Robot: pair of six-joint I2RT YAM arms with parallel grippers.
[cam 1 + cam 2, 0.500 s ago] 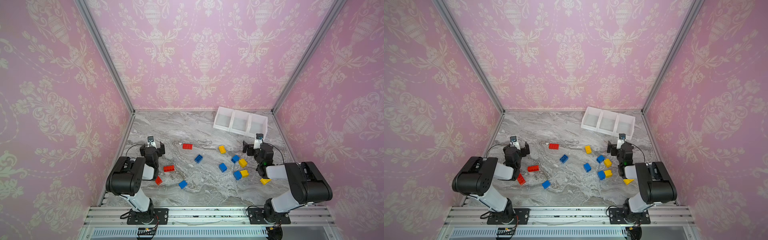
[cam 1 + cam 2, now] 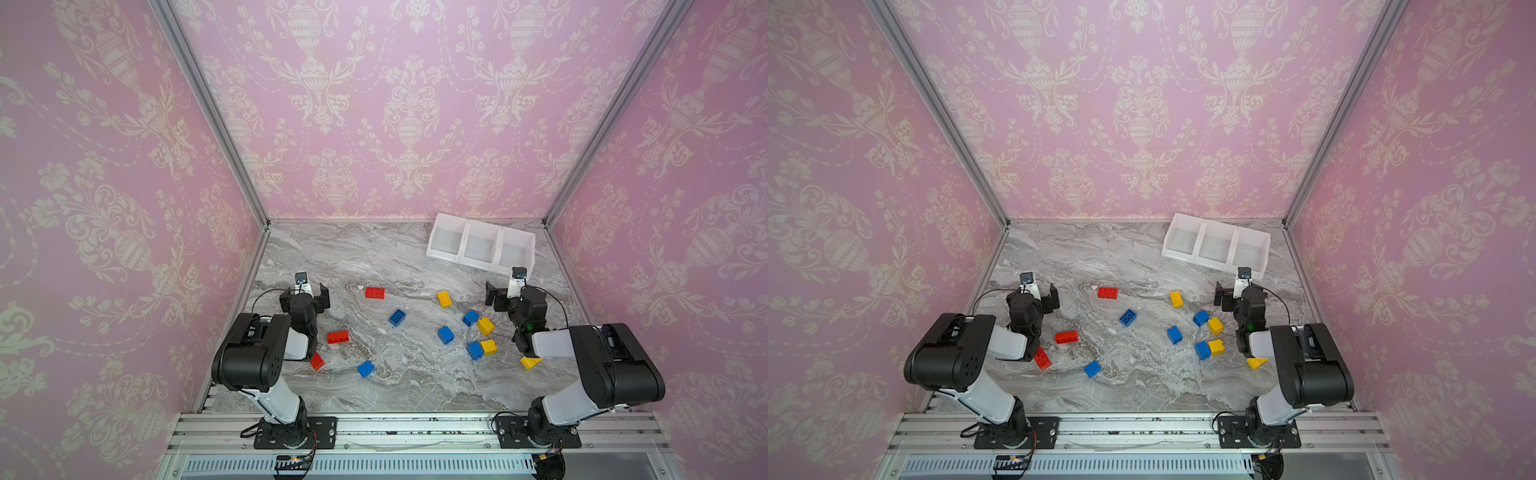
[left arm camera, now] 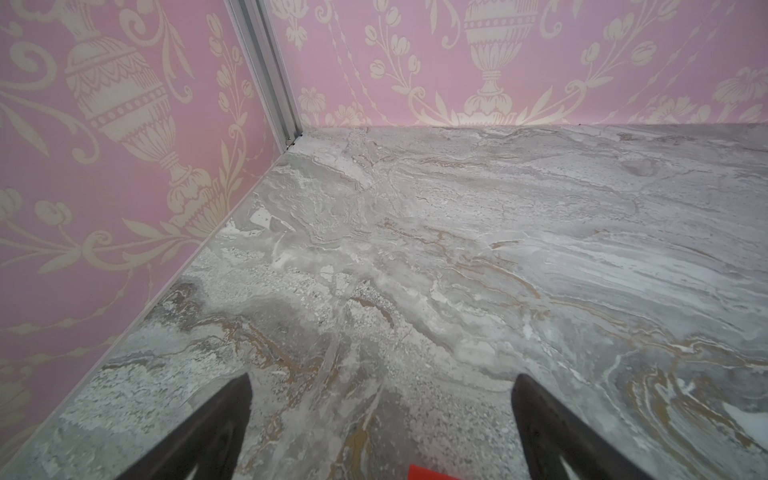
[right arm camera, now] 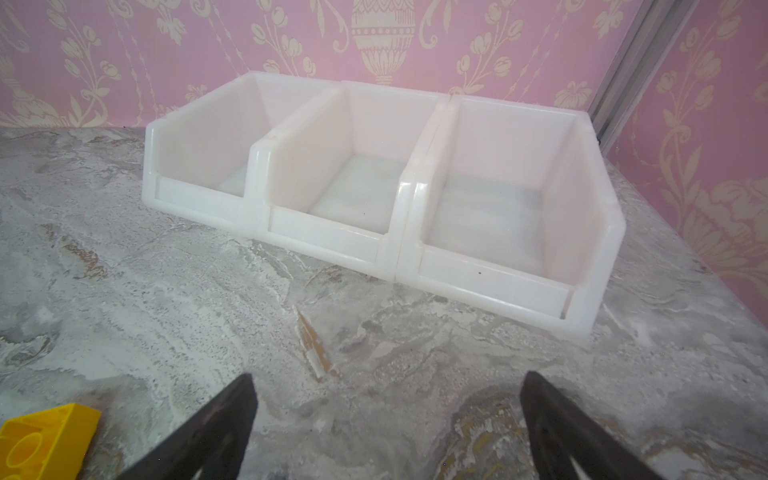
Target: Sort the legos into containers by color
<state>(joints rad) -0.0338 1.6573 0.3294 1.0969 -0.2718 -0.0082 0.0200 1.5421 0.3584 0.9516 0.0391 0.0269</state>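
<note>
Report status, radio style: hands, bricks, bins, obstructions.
Left hand, right hand open, empty. Red, blue, yellow studded plastic bricks all on grey marble tabletop. White translucent plastic bins empty, unobstructed.

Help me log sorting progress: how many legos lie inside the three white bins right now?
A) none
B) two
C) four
A: in the right wrist view all three white bins show bare floors, and in both top views the legos lie scattered on the marble table.

The whole worktop (image 2: 395, 395) is overlooked from high above its front edge in both top views; its far corners (image 3: 291, 141) are viewed low and close from the wrists.
</note>
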